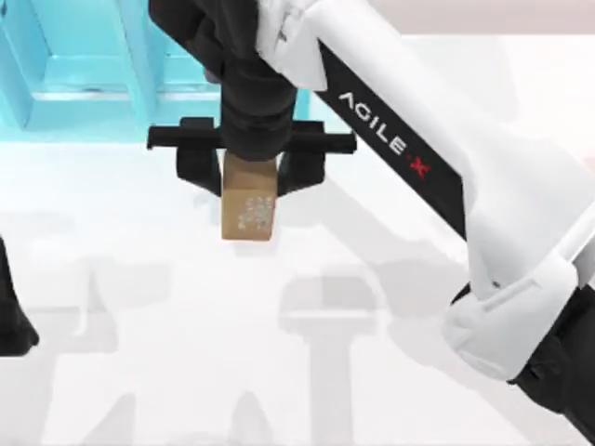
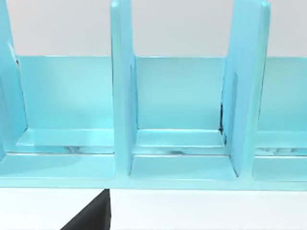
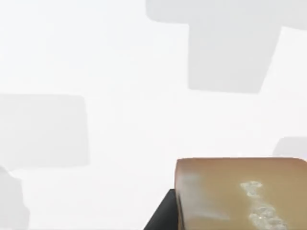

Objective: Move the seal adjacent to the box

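Right arm is carrying the seal toward the box in the upper left of the top view.

The box (image 1: pixel 84 70) is sitting on the counter (image 1: pixel 307 353); the right claw (image 1: pixel 249 172) is gripping the seal (image 1: pixel 249 200) and should be lowering it gently just beside the box wall. The left wrist view is showing the box's dividers; the right wrist view, the seal's speckles. The left arm is idling at the left edge.

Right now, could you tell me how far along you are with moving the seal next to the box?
Done: the right gripper has the seal clamped between its fingers. In hand: carrying it, just short of the blue box at the table's far left. Left: setting it down beside the box and letting go. The left arm sits parked at the left edge.
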Controlling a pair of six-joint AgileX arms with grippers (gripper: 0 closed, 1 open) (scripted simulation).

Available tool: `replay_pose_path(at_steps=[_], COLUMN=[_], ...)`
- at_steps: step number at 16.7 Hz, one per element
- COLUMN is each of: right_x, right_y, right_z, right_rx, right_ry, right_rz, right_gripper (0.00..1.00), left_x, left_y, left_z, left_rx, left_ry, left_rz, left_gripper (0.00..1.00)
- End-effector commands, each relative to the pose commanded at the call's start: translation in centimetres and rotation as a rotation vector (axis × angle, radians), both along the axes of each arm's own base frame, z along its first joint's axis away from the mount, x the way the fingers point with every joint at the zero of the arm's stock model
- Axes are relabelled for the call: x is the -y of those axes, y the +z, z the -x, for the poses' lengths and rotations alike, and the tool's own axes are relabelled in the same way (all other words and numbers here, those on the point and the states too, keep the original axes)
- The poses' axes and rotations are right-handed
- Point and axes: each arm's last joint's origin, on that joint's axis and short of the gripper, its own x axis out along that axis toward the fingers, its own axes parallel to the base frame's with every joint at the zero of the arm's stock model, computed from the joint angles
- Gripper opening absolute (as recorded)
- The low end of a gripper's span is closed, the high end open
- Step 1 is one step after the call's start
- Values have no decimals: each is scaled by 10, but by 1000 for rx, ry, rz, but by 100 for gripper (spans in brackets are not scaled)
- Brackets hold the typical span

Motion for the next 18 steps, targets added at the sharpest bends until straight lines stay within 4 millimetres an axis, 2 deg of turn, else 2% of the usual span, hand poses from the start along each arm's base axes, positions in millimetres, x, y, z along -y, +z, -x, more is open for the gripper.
replay_pose_path(at_steps=[2,5,8,10,13,15,18], right_x=[24,77,142,186,244,275,308], right_y=[29,69,87,85,70,59,47], right_z=[-10,-17,-9,4,34,57,86], right_rx=[18,40,36,15,-22,-34,-31], right_ry=[13,25,28,24,10,-2,-21], right_rz=[-24,-37,-16,13,57,79,101], right_gripper=[0,0,0,0,0,0,0], left_x=[0,0,0,0,0,0,0], left_y=[0,0,0,0,0,0,0], left_z=[0,0,0,0,0,0,0], left_rx=[0,0,0,0,0,0,0], left_ry=[0,0,0,0,0,0,0], left_rz=[0,0,0,0,0,0,0], left_gripper=[100,100,100,100,100,100,100])
